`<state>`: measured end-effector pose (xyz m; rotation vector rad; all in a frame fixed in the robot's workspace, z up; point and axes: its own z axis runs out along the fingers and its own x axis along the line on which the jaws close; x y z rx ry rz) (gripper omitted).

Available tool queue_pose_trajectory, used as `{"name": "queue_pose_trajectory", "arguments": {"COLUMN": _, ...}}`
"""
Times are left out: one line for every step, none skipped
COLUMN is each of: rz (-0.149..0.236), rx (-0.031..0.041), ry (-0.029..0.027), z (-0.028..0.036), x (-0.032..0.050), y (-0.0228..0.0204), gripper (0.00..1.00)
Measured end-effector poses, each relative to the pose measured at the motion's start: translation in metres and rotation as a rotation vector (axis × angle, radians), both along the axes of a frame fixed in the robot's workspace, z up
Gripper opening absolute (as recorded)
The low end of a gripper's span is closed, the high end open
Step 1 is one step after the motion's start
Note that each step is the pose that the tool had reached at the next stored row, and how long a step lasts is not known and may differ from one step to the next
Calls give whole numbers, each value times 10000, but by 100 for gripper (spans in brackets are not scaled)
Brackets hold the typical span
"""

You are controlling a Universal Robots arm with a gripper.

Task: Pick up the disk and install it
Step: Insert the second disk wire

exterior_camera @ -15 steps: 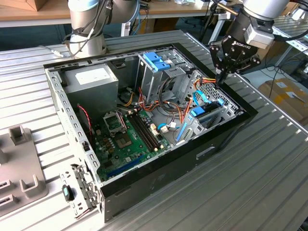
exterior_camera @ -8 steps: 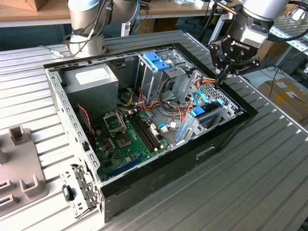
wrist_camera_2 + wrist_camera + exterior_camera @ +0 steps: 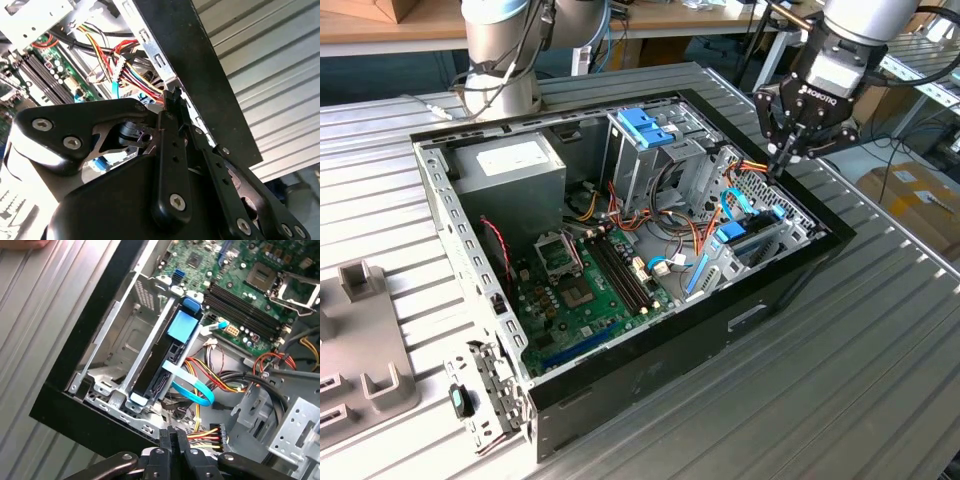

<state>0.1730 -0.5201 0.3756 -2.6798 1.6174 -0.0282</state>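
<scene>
**One Disk Sits in Its Slot, and My Jaws Are Pressed Together Above It**

One open computer case (image 3: 620, 250) lies flat on the metal table (image 3: 880, 330) in the exterior view. I hang over the corner of the case at the exterior view's right. My gripper (image 3: 782, 160) points down at the case wall. My fingers are pressed together and hold nothing. I think they are together so they can fit into the tight corner.

Below me, the disk (image 3: 752, 238) stands on its edge in a metal bay by the case wall. It looks pushed down into place, with its light-blue rail showing. A tall drive cage with a blue latch (image 3: 645, 125) stands further in. A grey power supply (image 3: 510, 165) sits in the far corner. The green board (image 3: 585, 295) lies on the case floor.

In the second wrist view, my gripper (image 3: 173, 97) shows as two black fingers side by side, tips touching. They are just beside the black case wall (image 3: 200, 75). Red and yellow wires (image 3: 125, 65) bunch up close by.

In the first wrist view, my gripper (image 3: 173, 437) is at the edge, tips together. The disk (image 3: 165, 357) stands in its bay, between the metal rails. A flat blue cable (image 3: 192, 387) curls out from its end, so it seems plugged in. The disk is near me, but I am not touching it.
</scene>
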Motion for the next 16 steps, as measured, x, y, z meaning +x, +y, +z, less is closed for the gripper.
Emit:
{"name": "queue_pose_trajectory", "arguments": {"rz": -183, "rx": -2, "ry": 0, "z": -2, "x": 0, "y": 0, "gripper": 16}}
{"name": "queue_pose_trajectory", "arguments": {"rz": -321, "rx": -4, "ry": 1, "z": -3, "x": 0, "y": 0, "gripper": 16}}
{"name": "queue_pose_trajectory", "arguments": {"rz": -554, "rx": -6, "ry": 0, "z": -6, "x": 0, "y": 0, "gripper": 16}}
{"name": "queue_pose_trajectory", "arguments": {"rz": -678, "rx": -7, "ry": 0, "z": -7, "x": 0, "y": 0, "gripper": 16}}
{"name": "queue_pose_trajectory", "arguments": {"rz": -818, "rx": -9, "ry": 0, "z": -8, "x": 0, "y": 0, "gripper": 16}}
{"name": "queue_pose_trajectory", "arguments": {"rz": -997, "rx": -11, "ry": 0, "z": -10, "x": 0, "y": 0, "gripper": 16}}
{"name": "queue_pose_trajectory", "arguments": {"rz": -1141, "rx": -12, "ry": 0, "z": -12, "x": 0, "y": 0, "gripper": 16}}
{"name": "queue_pose_trajectory", "arguments": {"rz": -1353, "rx": -13, "ry": 0, "z": -14, "x": 0, "y": 0, "gripper": 16}}
{"name": "queue_pose_trajectory", "arguments": {"rz": -1510, "rx": -14, "ry": 0, "z": -15, "x": 0, "y": 0, "gripper": 16}}
{"name": "queue_pose_trajectory", "arguments": {"rz": -1664, "rx": -14, "ry": 0, "z": -16, "x": 0, "y": 0, "gripper": 16}}
{"name": "queue_pose_trajectory", "arguments": {"rz": -1822, "rx": -15, "ry": 0, "z": -18, "x": 0, "y": 0, "gripper": 16}}
{"name": "queue_pose_trajectory", "arguments": {"rz": -1967, "rx": -15, "ry": 0, "z": -19, "x": 0, "y": 0, "gripper": 16}}
{"name": "queue_pose_trajectory", "arguments": {"rz": -2077, "rx": -15, "ry": 1, "z": -19, "x": 0, "y": 0, "gripper": 16}}
{"name": "queue_pose_trajectory", "arguments": {"rz": -2116, "rx": -15, "ry": 0, "z": -19, "x": 0, "y": 0, "gripper": 16}}
{"name": "queue_pose_trajectory", "arguments": {"rz": -2129, "rx": -14, "ry": 1, "z": -20, "x": 0, "y": 0, "gripper": 16}}
{"name": "queue_pose_trajectory", "arguments": {"rz": -2130, "rx": -15, "ry": 1, "z": -20, "x": 0, "y": 0, "gripper": 16}}
